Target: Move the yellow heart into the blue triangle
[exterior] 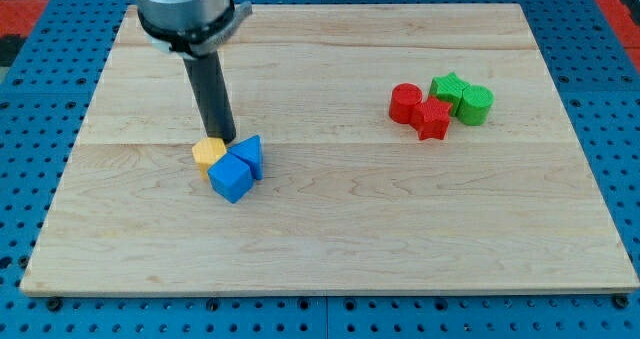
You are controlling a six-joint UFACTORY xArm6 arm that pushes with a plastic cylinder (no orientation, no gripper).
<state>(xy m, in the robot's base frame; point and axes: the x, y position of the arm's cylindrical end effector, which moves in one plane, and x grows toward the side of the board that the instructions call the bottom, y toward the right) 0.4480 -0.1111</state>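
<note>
Wooden tabletop [330, 219], pale planks, carrying two clusters of blocks well apart.

View's left cluster: yellow hexagon [208, 155], blue triangle [249, 155], blue cube [231, 179]. All three packed together; the hexagon touches the cube on its right and looks to be touching, or just beside, the triangle. The cube sits toward the view's bottom of the other two.

View's right cluster: red cylinder [404, 103], red star [433, 119], green star [449, 87], green cylinder [476, 105], bunched and touching.

Tool: a plain rod with no jaws, so nothing opens, closes or clamps. My tip [226, 141] stands at the view's top edge of the left cluster, about over the seam between hexagon and triangle. Whether it touches either block, I cannot tell.

Risks, as I judge them:
- A push down the view from here could wedge the tip between hexagon and triangle and split them.
- The cube is jammed against both, so any shove on the hexagon will likely drag it along or pivot the hexagon off line.
- The hexagon's angled faces may let it slip sideways off the rod.

Hexagon relative to tool: just to the view's lower left of the tip, right beside it. The task does not look met yet.
</note>
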